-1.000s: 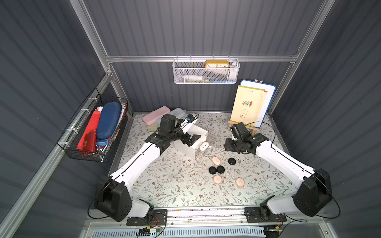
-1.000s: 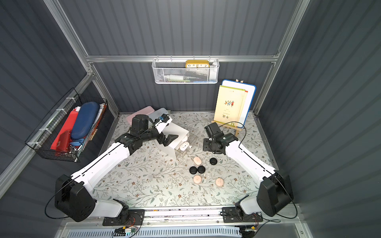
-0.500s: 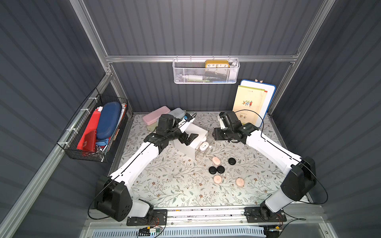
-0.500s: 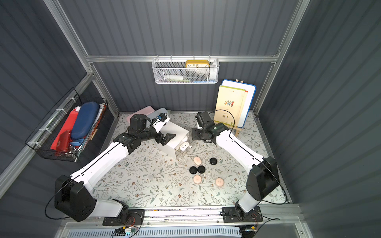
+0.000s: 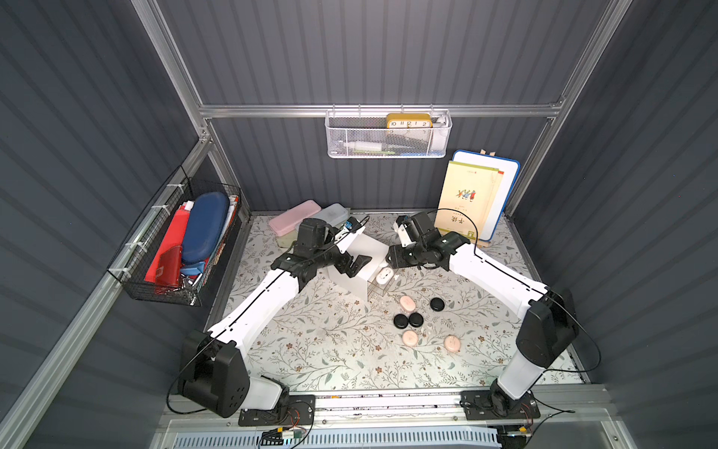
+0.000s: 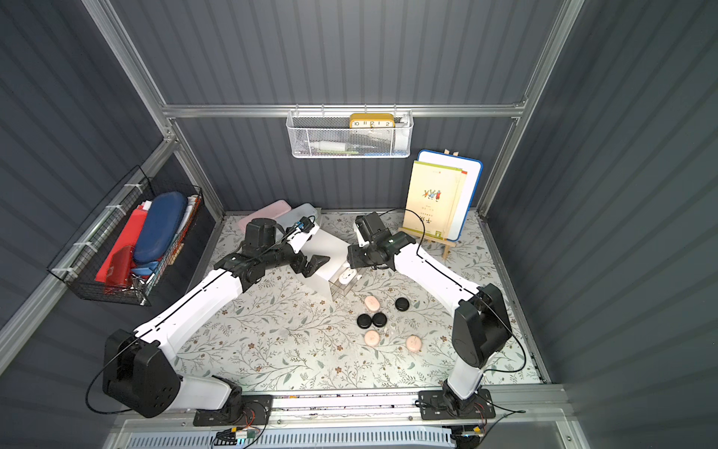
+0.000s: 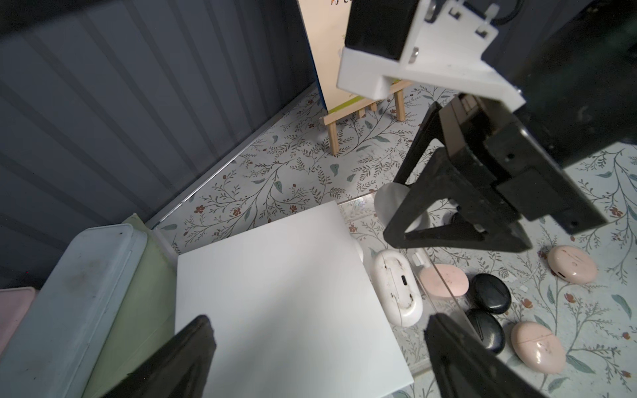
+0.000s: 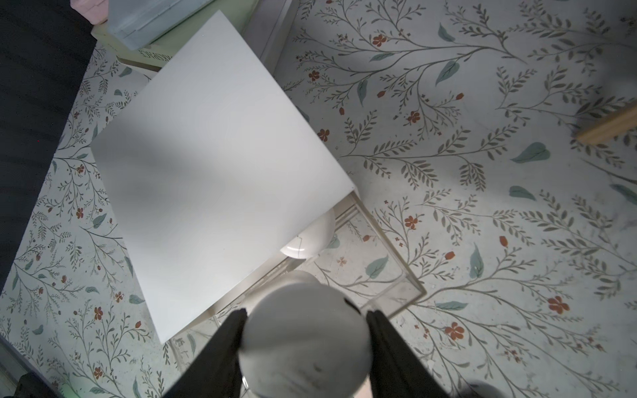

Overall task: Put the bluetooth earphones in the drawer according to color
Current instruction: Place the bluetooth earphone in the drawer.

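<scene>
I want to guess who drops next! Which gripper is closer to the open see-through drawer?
Right. The right gripper is just above the open drawer, gripping a white earphone case. The left gripper stands open over the cabinet top, farther back.

A robotics lab test cell dressed as a desk: dark grey ribbed wall panels in a silver aluminium frame enclose a floral-printed tabletop, a pair of white robot arms, and a white mesh basket and black wire basket of stationery.

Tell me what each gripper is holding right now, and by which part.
The right gripper holds a white earphone case, fingers clamped on its two opposite sides. The left gripper is open and holds nothing.
</scene>
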You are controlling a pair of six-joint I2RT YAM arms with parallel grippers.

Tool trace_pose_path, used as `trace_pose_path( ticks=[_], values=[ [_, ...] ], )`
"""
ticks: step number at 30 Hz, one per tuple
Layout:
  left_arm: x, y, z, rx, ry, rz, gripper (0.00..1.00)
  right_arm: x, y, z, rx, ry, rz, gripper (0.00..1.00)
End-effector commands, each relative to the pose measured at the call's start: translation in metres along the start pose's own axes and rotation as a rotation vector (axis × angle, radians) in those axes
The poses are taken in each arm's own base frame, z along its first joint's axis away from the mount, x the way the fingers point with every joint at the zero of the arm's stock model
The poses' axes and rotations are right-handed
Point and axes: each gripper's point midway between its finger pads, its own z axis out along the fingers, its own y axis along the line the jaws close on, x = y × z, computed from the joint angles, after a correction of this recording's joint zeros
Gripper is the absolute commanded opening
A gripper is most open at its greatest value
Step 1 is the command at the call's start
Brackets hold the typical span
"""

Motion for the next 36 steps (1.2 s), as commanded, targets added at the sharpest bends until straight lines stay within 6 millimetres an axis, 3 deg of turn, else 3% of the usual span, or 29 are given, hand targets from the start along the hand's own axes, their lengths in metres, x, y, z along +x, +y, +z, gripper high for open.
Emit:
trace_pose_path(
  ticks=[1,9,25,36],
  values=[
    [-0.002,-0.005,-0.008,0.013,-0.013,0.024,0.99,-0.007,0.010,0.001,-0.030,-0.008,-0.013,0.00],
    [0.004,-0.005,-0.004,0.013,0.004,0.020,0.99,-0.006,0.008,0.010,-0.015,0.006,-0.009,0.01],
    [-0.003,-0.001,-0.007,-0.003,-0.014,0.035,0.99,0.009,-0.007,0.016,0.050,0.051,0.009,0.54],
    [-0.007,0.000,-0.010,-0.017,-0.026,0.035,0.99,0.010,-0.008,0.016,0.057,0.052,0.018,0.67]
  ],
)
